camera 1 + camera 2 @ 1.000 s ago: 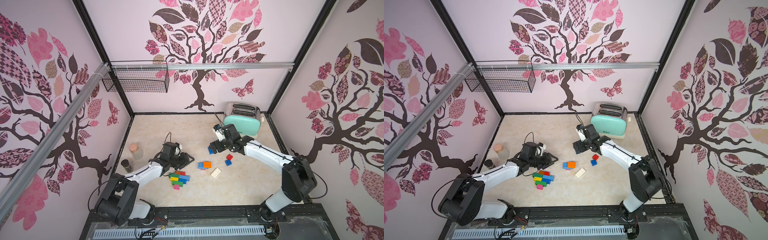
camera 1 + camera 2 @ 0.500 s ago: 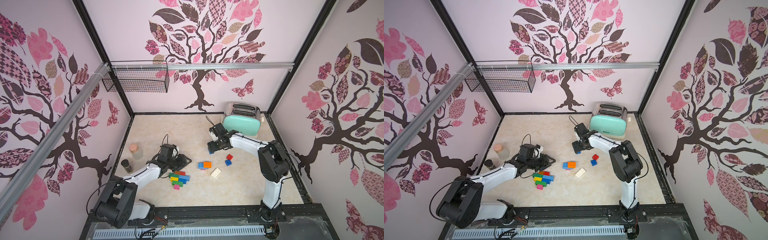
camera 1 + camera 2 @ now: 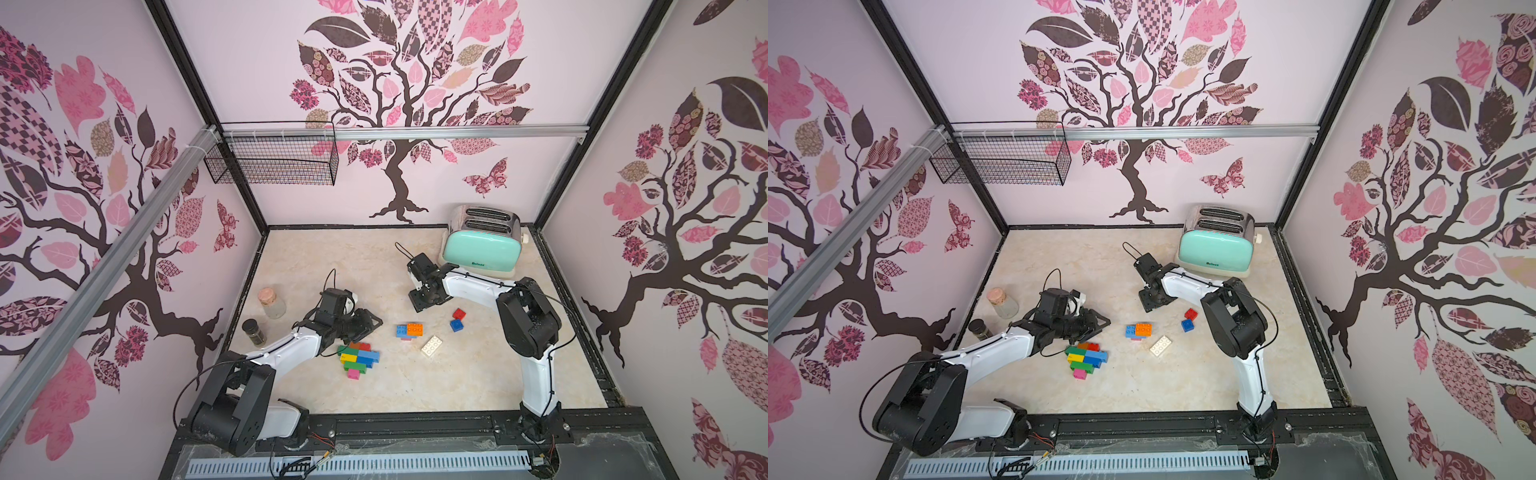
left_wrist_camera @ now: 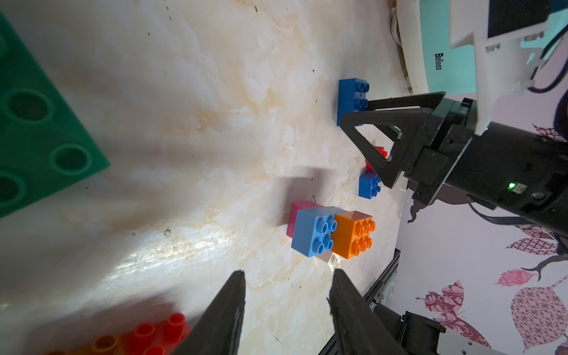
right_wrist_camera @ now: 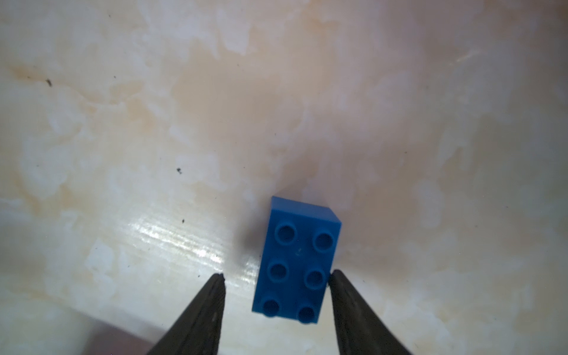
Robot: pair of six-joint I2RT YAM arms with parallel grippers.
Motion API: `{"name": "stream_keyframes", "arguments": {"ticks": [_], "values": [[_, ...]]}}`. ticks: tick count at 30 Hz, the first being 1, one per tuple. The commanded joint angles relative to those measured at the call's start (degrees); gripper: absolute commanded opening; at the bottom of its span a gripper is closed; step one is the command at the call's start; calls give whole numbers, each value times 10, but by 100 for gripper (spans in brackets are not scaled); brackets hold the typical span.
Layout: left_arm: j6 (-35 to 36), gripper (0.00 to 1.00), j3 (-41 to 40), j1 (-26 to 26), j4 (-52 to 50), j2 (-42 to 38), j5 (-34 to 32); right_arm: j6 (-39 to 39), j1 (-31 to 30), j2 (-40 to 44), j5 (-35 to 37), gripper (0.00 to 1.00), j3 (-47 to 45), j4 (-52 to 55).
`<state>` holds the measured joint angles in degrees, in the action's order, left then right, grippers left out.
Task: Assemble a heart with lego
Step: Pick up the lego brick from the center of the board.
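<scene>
Jaws of right tool (image 5: 277, 273) stand apart astride blue brick (image 5: 296, 261) on table (image 5: 153, 123).
One finger touches the brick's side, the other stands clear; open marbled surface beyond, toaster (image 3: 482, 251) near. Brick flat, studs up, long axis along the fingers. Left tool (image 4: 289, 272) apart, empty, near assembled bricks (image 3: 359, 357).

I log: toaster (image 3: 482, 249) at back right of table (image 3: 332, 266). Jars (image 3: 272, 302) by left edge. Brick cluster (image 3: 358, 358) front of centre. Joined bricks (image 3: 409, 330) to its right, loose brick (image 3: 431, 345) beside those, small bricks (image 3: 456, 325) farther right.
</scene>
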<state>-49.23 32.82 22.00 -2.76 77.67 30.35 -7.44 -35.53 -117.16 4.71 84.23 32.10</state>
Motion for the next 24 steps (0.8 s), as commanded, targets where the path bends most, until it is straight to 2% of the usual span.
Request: {"name": "stream_keyframes", "arguments": {"ticks": [1, 3, 24], "values": [[12, 48, -6, -3, 3, 5, -4, -7, 2, -13, 18, 55, 28, 28], [13, 48, -7, -3, 3, 6, -5, -9, 2, -20, 21, 51, 33, 34], [13, 48, -12, -4, 3, 5, -8, 2, 2, -25, 2, 37, 36, 31]]}}
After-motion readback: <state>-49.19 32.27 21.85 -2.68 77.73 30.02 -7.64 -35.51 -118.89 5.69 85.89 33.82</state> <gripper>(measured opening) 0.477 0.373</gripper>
